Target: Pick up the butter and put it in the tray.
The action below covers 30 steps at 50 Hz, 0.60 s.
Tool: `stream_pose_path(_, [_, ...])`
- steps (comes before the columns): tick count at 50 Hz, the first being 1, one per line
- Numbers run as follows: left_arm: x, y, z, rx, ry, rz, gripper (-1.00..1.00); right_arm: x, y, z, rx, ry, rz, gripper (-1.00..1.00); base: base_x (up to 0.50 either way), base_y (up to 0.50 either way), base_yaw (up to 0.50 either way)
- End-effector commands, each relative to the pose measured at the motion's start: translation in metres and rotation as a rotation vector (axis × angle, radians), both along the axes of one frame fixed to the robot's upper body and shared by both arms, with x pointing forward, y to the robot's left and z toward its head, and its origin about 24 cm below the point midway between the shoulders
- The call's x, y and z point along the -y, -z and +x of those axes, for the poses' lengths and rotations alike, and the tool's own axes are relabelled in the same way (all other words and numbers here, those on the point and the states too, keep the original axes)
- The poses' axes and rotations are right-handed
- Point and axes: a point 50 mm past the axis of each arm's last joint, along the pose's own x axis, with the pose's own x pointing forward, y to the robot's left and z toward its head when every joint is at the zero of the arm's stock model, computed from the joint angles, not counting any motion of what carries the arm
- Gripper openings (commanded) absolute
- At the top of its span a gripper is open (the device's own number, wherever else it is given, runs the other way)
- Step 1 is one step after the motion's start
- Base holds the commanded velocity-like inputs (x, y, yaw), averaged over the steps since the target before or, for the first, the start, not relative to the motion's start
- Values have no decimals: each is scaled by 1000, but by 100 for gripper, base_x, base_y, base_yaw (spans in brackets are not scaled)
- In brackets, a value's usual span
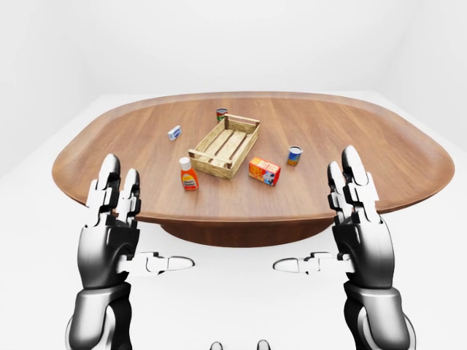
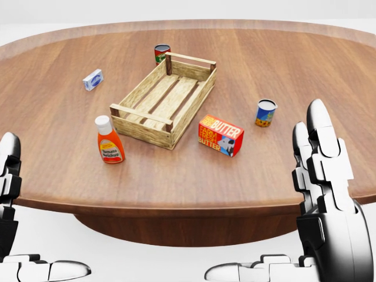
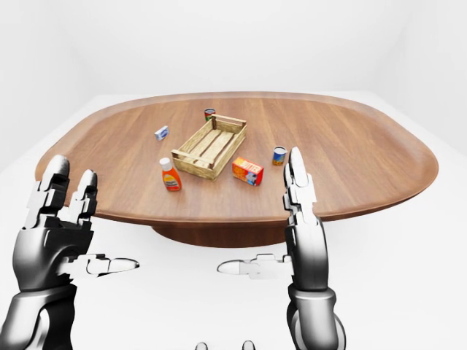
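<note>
The butter (image 2: 221, 136) is a red and orange box lying on the wooden table (image 2: 282, 53), just right of the tray's near corner. The tray (image 2: 140, 128) is an open slatted wooden crate with nothing in it. My left hand (image 1: 142, 222) and right hand (image 1: 321, 219) are raised with fingers spread, both open and holding nothing. They hover at the table's bottom edge in the left-eye view, well short of the butter. In the head view the right hand's fingers (image 2: 320, 153) rise at the lower right, and the left hand's fingers (image 2: 9, 170) barely show at the left edge.
An orange ketchup bottle (image 2: 108, 141) stands left of the tray. A blue and yellow can (image 2: 265, 113) stands right of the butter. A red and green can (image 2: 161, 53) sits behind the tray's top corner, and a small blue-white box (image 2: 93, 79) lies at the upper left.
</note>
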Motion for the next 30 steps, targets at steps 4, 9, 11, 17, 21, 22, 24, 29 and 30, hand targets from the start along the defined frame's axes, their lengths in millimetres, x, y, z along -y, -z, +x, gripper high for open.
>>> stream_pose_path(4, [0, 2, 1, -12, -1, 1, 100, -1, 1, 0, -2, -6, 2, 98, 0, 50, 0])
stream_pose_path(9, [1, 0, -1, -5, -3, 4, 100, -1, 0, -1, 0, -7, 3, 98, 0, 50, 0])
stream_pose_path(11, [1, 2, 0, -13, -1, 3, 100, 1, -1, 0, 5, 3, 17, 98, 0, 50, 0])
stream_pose_path(17, [0, 1, 0, -9, -4, 6, 100, 1, -4, -2, 18, -6, 42, 98, 0, 3, 0])
stream_pose_path(21, [0, 1, 0, -7, -6, 7, 100, 0, -4, -3, 15, -23, 46, 98, 0, 0, 0])
stream_pose_path(22, [0, 2, 0, -10, -5, 6, 100, -1, -3, -3, 9, -36, 48, 98, 30, 0, 0])
stream_pose_path(24, [0, 1, 0, -7, -4, 7, 100, -3, -2, -4, 1, -50, 48, 98, 44, 0, 0])
stream_pose_path(29, [1, 1, 0, -9, -3, 8, 100, -2, -2, -4, 3, -49, 51, 98, 50, 0, 0])
stream_pose_path(30, [1, 2, 0, -10, -3, 8, 100, -2, -2, -4, 3, -49, 55, 98, 50, 0, 0])
